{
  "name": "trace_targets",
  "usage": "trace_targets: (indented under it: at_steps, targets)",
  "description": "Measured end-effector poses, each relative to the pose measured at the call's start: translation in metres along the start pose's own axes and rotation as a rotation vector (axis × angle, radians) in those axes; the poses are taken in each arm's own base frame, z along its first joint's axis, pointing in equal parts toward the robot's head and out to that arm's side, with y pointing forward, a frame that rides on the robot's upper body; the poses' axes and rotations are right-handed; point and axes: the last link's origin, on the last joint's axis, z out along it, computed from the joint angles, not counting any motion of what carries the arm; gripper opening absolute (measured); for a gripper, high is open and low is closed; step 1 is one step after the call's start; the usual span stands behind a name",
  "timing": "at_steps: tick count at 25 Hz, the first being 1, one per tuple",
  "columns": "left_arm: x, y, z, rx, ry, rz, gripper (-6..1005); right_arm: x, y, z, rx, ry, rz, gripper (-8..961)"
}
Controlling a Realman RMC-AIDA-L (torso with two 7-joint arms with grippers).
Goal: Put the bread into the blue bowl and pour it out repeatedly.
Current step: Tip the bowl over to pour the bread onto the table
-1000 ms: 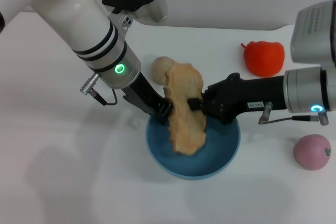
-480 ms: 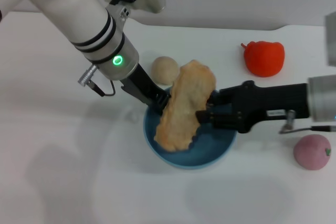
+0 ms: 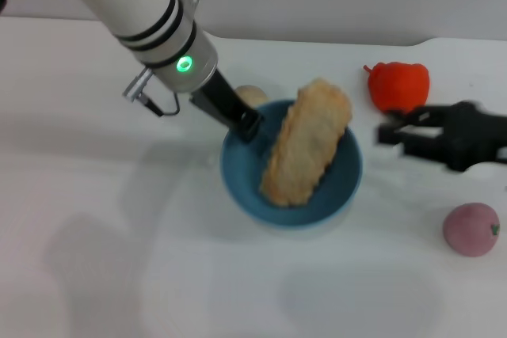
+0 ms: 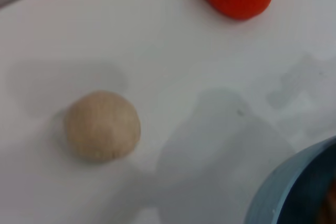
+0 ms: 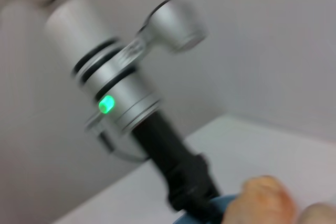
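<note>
The bread (image 3: 307,142) lies slanted in the blue bowl (image 3: 242,187), its far end propped on the rim. The left claw (image 3: 247,123) pinches the bowl's far-left rim, likely steadying it for pouring. The right claw (image 3: 394,132), spread and empty, hangs right of the bowl. No writing is readable.

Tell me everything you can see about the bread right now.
The bread is an oblong toy loaf, pale tan on its upturned flat face, with crimped edges. It lies tilted in the blue bowl, lower end down inside and upper end propped over the far rim. Nothing grips it: the right tool is open and clear of it to the right, while the left tool is at the bowl's rim beside it.
</note>
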Motion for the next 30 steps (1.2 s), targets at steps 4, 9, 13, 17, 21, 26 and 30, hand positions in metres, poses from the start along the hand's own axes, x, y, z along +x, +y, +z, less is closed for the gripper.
trace_targets:
  at_steps: [4,9,13,17,21,26,30]
  targets:
    - [0.012,0.002,-0.004,0.025,0.082,0.032,19,0.012,-0.012,-0.037,0.111,-0.136,0.099,411]
    - [0.032,0.006,0.002,0.070,0.217,0.112,19,0.045,-0.021,-0.075,0.266,-0.237,0.199,411]
    - [0.040,0.017,0.015,0.119,0.286,0.203,19,0.070,-0.018,-0.093,0.331,-0.251,0.278,411]
    - [0.045,0.030,0.030,0.165,0.365,0.300,20,0.087,-0.015,-0.094,0.348,-0.226,0.330,411]
    - [0.049,0.030,0.041,0.201,0.449,0.326,20,0.093,-0.015,-0.094,0.357,-0.222,0.357,411]
    - [0.046,0.018,0.059,0.253,0.510,0.317,20,0.099,-0.012,-0.094,0.359,-0.225,0.382,411]
    - [0.043,0.013,0.066,0.286,0.567,0.331,19,0.103,-0.011,-0.098,0.373,-0.241,0.401,410]
